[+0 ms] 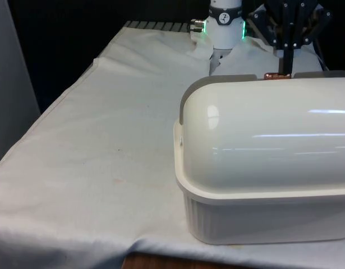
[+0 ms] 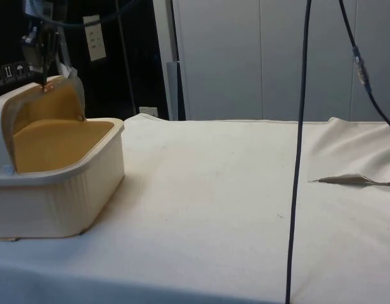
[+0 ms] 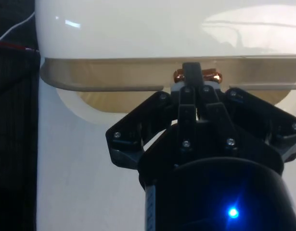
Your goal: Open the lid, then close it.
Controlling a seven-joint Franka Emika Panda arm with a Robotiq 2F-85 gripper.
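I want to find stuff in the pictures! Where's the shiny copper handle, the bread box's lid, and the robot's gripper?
copper handle (image 1: 277,75), front view, on its copper bar.
lid (image 1: 262,140), front view, on the glossy white curved shell.
gripper (image 2: 44,81), side view, at the fingertips, on the handle.

No legible text on the bread box (image 1: 262,168) or its lid (image 1: 267,134). Side view: white paper sheet (image 2: 93,38) on dark cabinet, print unreadable. Small white pictogram stickers (image 2: 7,73) lower down, symbols not decipherable.
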